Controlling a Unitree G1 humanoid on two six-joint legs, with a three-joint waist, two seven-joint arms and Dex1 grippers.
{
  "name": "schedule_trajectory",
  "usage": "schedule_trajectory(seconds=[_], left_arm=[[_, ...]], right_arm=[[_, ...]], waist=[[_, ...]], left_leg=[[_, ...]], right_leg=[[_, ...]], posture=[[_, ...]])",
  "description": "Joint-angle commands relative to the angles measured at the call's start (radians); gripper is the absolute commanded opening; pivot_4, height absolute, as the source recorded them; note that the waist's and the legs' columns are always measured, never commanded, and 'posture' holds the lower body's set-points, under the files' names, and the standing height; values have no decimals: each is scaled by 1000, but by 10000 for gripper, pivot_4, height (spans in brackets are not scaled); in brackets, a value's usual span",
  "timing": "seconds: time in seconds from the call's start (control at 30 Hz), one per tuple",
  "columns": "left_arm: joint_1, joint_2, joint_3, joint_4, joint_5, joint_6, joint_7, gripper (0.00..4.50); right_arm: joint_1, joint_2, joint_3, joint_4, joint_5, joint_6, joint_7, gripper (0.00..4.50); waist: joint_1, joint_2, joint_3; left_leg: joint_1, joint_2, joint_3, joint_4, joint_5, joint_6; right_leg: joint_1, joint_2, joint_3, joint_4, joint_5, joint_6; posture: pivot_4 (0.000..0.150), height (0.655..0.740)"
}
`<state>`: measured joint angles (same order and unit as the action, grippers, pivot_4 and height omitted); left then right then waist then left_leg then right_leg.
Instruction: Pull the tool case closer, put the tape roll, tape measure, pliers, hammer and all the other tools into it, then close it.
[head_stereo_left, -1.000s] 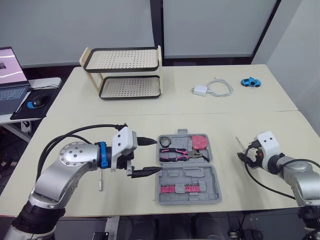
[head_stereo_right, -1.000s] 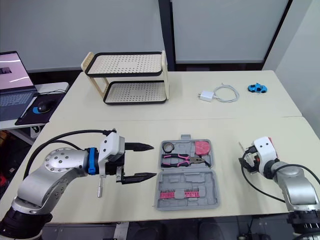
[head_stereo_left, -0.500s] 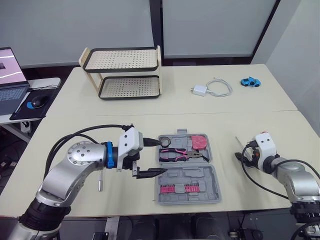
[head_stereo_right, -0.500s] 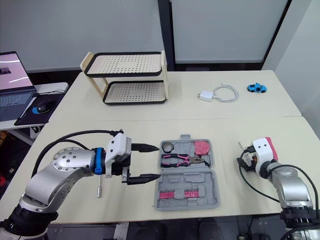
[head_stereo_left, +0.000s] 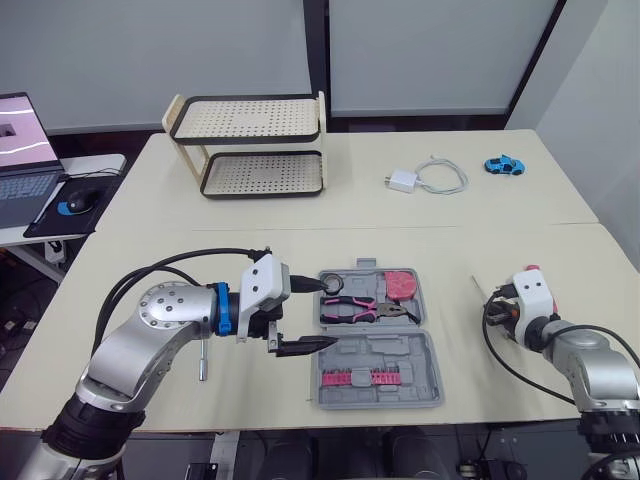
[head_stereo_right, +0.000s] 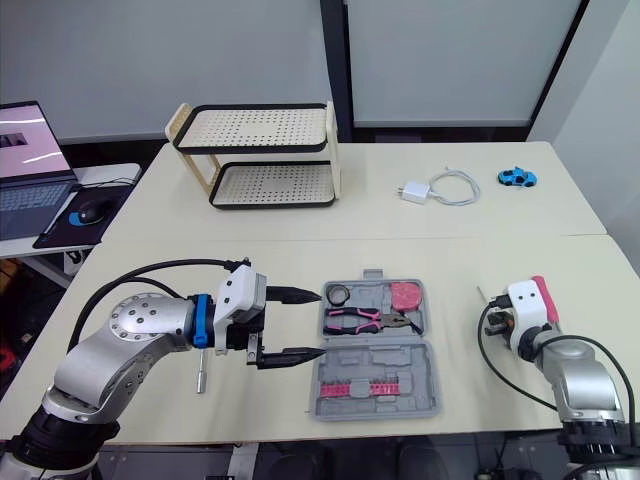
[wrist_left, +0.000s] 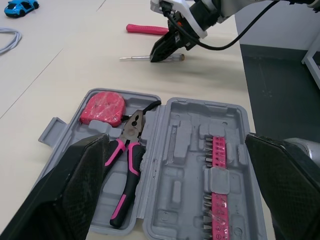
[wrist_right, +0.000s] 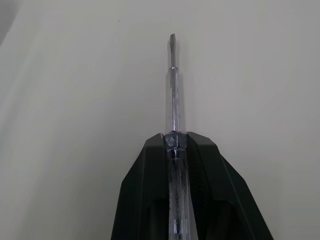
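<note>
The grey tool case (head_stereo_left: 375, 335) lies open in the middle of the near table. In it are a tape roll (head_stereo_left: 331, 284), pink-handled pliers (head_stereo_left: 360, 308), a red tape measure (head_stereo_left: 403, 284) and a pink bit strip (head_stereo_left: 358, 378). My left gripper (head_stereo_left: 325, 312) stands open at the case's left edge, one finger on each side of the hinge line. To the right of the case, my right gripper (wrist_right: 173, 137) is shut on a clear-handled screwdriver (wrist_right: 173, 90) that lies on the table. A pink-handled tool (wrist_left: 145, 29) lies just beyond that gripper.
A small metal driver (head_stereo_left: 202, 360) lies on the table beside my left arm. On the far table stand a two-tier rack (head_stereo_left: 258, 150), a white charger with cable (head_stereo_left: 425, 177) and a blue toy car (head_stereo_left: 502, 164). A laptop (head_stereo_left: 20, 150) sits on a side table at far left.
My right gripper has shut on the screwdriver's handle. My left gripper has moved a little to the right, up to the case's left edge, and stays open.
</note>
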<state>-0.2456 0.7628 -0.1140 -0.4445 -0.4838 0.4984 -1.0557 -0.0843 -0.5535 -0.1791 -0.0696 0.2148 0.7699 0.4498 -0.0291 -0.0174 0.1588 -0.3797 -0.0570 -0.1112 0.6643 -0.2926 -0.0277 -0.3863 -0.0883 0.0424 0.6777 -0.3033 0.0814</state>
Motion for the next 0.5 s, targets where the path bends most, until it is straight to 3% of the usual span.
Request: schedule_trajectory(seconds=[0.03, 0.27, 0.5], left_arm=[[4, 23, 9, -43, 8, -18, -12, 45000], [26, 45, 1, -48, 26, -49, -43, 45000], [31, 48, -10, -44, 42, -68, -60, 45000]], right_arm=[[42, 29, -58, -170, 53, 90, -33, 2463], [169, 161, -57, -481, 108, 276, -150, 2462], [187, 240, -10, -515, 83, 306, -227, 2461]], waist=[[0, 0, 0], [0, 1, 0], [0, 1, 0]], left_leg=[[0, 0, 0, 0, 0, 0], [0, 0, 0, -1, 0, 0], [0, 0, 0, -1, 0, 0]], right_leg=[[0, 0, 0, 0, 0, 0], [-1, 0, 0, 0, 0, 0], [-1, 0, 1, 0, 0, 0]], posture=[[1500, 7400], [1500, 7400], [1500, 7400]])
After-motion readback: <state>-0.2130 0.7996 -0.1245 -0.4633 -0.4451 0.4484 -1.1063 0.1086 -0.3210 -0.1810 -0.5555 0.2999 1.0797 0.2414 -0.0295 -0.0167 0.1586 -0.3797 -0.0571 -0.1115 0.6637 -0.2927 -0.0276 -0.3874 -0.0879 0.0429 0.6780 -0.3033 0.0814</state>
